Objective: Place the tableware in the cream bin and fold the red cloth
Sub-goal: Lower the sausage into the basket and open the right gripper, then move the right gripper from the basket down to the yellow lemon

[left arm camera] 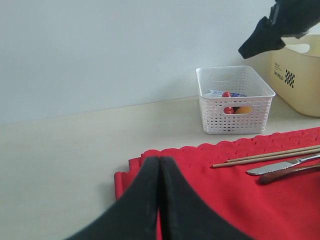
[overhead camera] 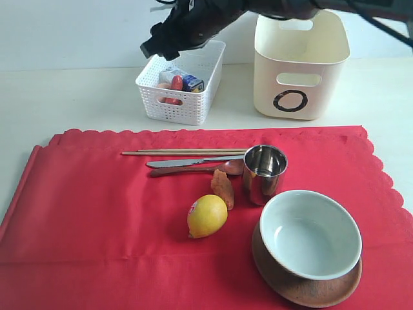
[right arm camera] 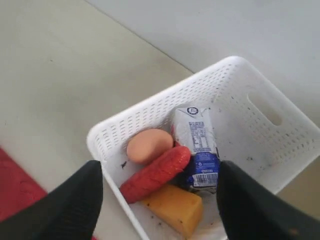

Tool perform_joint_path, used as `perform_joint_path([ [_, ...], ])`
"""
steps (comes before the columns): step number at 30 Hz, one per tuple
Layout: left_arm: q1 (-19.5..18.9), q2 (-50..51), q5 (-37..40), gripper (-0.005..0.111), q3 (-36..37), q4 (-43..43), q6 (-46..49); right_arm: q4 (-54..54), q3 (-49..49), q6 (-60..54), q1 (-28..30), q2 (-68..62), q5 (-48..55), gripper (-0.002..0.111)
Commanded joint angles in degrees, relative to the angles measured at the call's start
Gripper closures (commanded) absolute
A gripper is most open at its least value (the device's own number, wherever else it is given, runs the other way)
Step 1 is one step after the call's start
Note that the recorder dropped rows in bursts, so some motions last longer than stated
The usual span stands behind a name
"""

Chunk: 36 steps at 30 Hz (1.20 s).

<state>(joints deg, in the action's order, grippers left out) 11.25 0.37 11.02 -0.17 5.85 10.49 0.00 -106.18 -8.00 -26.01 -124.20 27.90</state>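
Note:
The red cloth [overhead camera: 97, 213] lies spread flat over the table. On it are the chopsticks [overhead camera: 184, 152], the knife [overhead camera: 193, 161], the dark spoon [overhead camera: 193, 170] and the steel cup [overhead camera: 264, 173]. The pale bowl [overhead camera: 310, 234] sits on the wooden plate [overhead camera: 306, 287] at the front right. The cream bin [overhead camera: 300, 61] stands at the back right. My right gripper [overhead camera: 164, 40] hangs open over the white basket [overhead camera: 181, 84], holding nothing. My left gripper [left arm camera: 159, 160] is shut and empty above the cloth's corner [left arm camera: 135, 175]; the exterior view does not show it.
The basket [right arm camera: 165, 100] holds an egg [right arm camera: 149, 145], a red sausage [right arm camera: 156, 172], cheese [right arm camera: 172, 207] and a carton [right arm camera: 196, 145]. A lemon [overhead camera: 207, 216] and a brownish food piece [overhead camera: 222, 187] lie on the cloth beside the cup.

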Motion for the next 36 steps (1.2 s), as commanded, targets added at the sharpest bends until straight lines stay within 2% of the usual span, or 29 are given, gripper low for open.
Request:
perform_joint_path([
  [1, 0.3, -0.4, 0.0, 0.105, 0.2, 0.0, -0.2, -0.6, -0.5, -4.8, 0.2, 4.1, 7.9, 0.045],
  [11, 0.3, -0.4, 0.0, 0.105, 0.2, 0.0, -0.2, 1.8, -0.5, -17.6, 0.1, 8.6, 28.0, 0.047],
  [17, 0.3, -0.4, 0.0, 0.105, 0.2, 0.0, -0.2, 12.6, -0.4, -25.9, 0.1, 9.1, 38.5, 0.047],
  [24, 0.3, -0.4, 0.0, 0.105, 0.2, 0.0, -0.2, 27.6, 3.7, -42.4, 0.1, 9.1, 42.1, 0.047],
  [36, 0.3, -0.4, 0.0, 0.105, 0.2, 0.0, -0.2, 28.3, 14.0, -49.5, 0.1, 9.1, 42.1, 0.047],
])
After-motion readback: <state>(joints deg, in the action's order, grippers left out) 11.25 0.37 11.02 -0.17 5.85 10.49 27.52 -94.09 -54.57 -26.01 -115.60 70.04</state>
